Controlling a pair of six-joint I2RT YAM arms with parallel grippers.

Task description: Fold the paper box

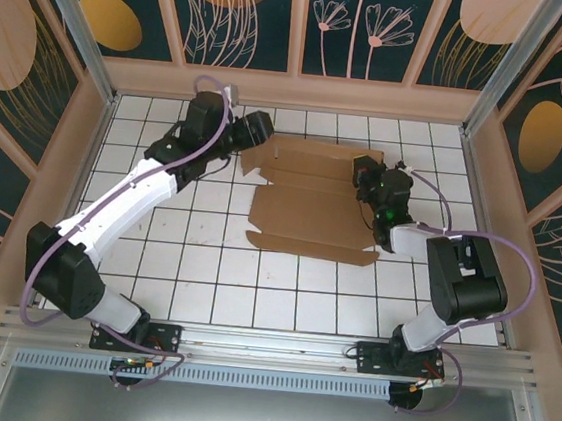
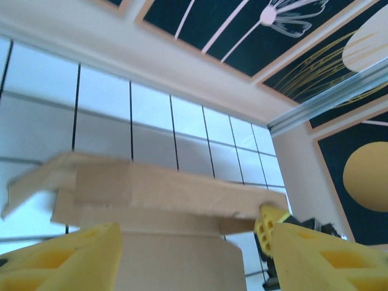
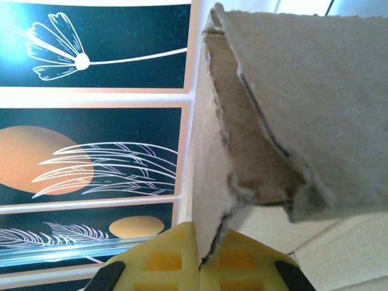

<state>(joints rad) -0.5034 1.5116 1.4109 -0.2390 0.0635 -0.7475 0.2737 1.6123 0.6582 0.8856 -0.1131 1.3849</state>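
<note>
The plain brown die-cut cardboard paper box (image 1: pixel 312 206) lies on the white tiled table (image 1: pixel 203 283), right gripper (image 3: pixel 200 251) clamped on its right edge, left gripper (image 2: pixel 191 242) spread wide at its left edge.

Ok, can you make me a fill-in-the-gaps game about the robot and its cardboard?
The paper box is coloured ____.
The right claw is ____ on the box's edge.
The left claw is ____.
The table has ____ tiles.
Missing words: brown; shut; open; white.
</note>
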